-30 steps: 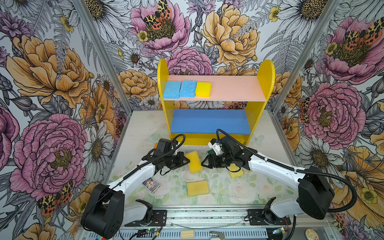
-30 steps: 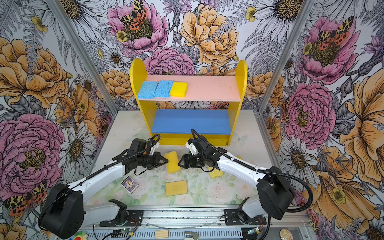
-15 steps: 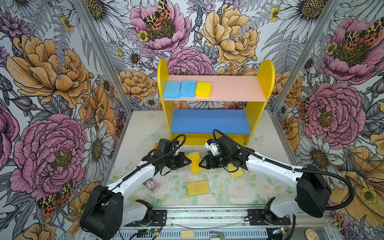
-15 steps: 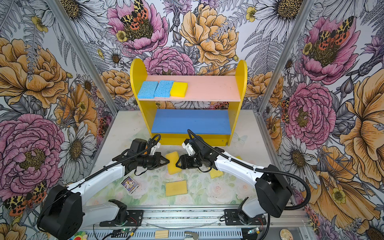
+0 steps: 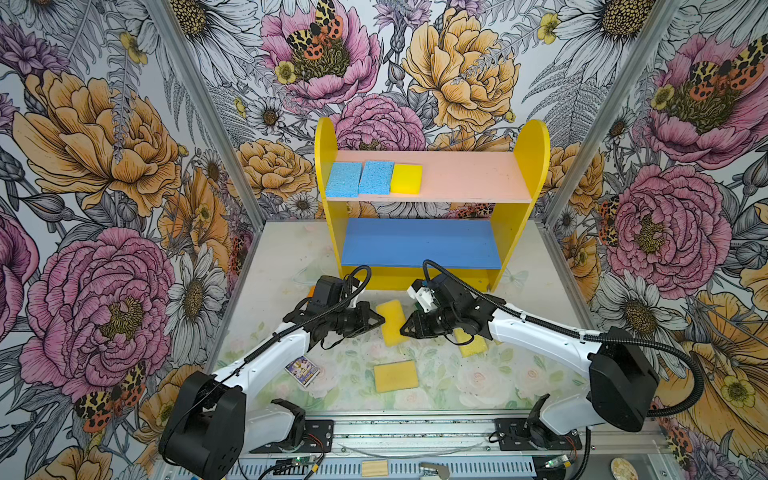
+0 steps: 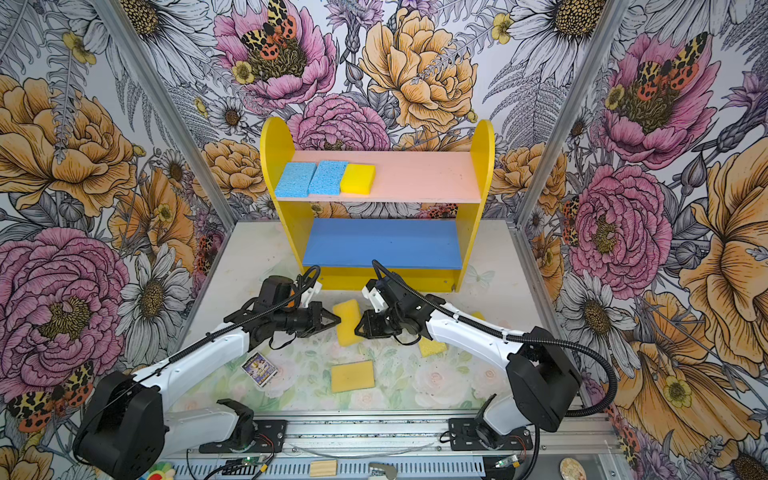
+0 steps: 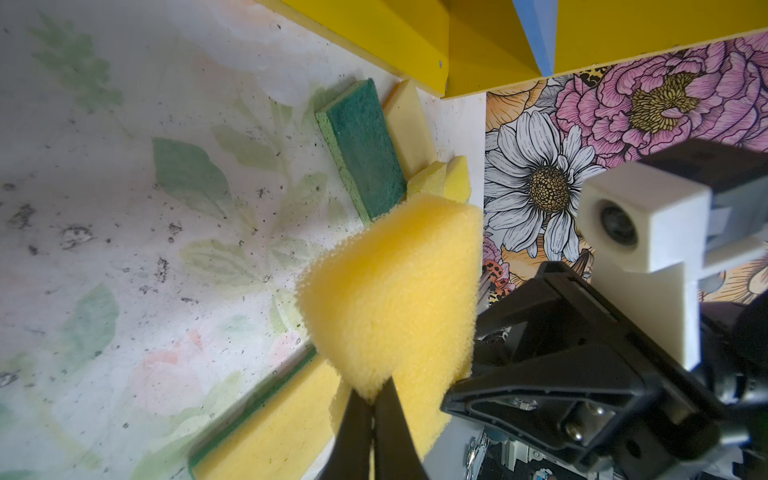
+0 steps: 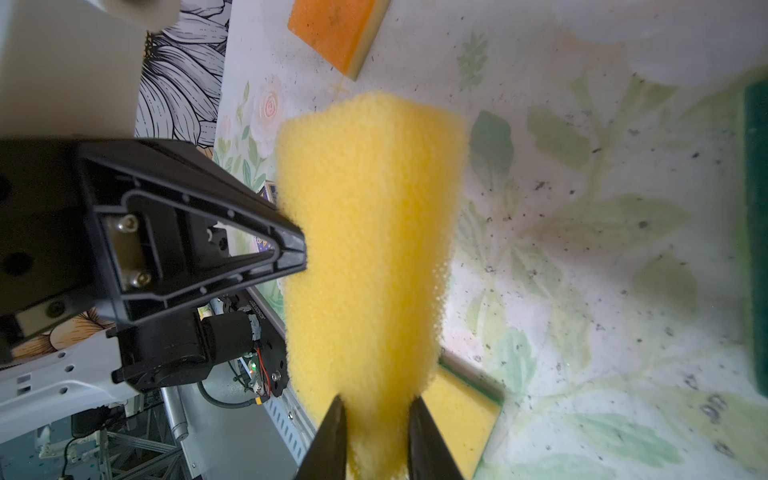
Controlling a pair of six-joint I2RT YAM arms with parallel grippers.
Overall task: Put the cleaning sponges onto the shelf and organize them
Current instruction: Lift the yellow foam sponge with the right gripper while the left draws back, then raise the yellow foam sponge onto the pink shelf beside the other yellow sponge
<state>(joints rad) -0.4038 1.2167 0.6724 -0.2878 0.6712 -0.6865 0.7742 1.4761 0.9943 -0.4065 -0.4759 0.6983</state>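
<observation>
Between the two arms, before the shelf (image 5: 536, 174), the left jaws are pinched tight on one edge of a yellow sponge (image 5: 390, 322) and the right jaws squeeze its opposite end, above the surface (image 5: 282, 257). Below lie a second yellow sponge (image 5: 395, 376) and a purple card packet (image 5: 302, 371); another sponge (image 5: 471, 347) is half hidden under the right arm (image 5: 540, 336). An orange sponge (image 8: 332, 29) is cut off in the right wrist view. On the pink board (image 5: 469, 176) sit two blue sponges (image 5: 376, 178) and a yellow one (image 5: 407, 178).

Floral tabletop (image 5: 457, 386), bearing shelf (image 5: 534, 158) at twelve o'clock, flat yellow sponge (image 5: 395, 376) at six, card packet (image 5: 302, 370) at eight. On pink board (image 5: 465, 178), toward nine: two blue sponges (image 5: 343, 179), bright yellow sponge (image 5: 407, 178).
</observation>
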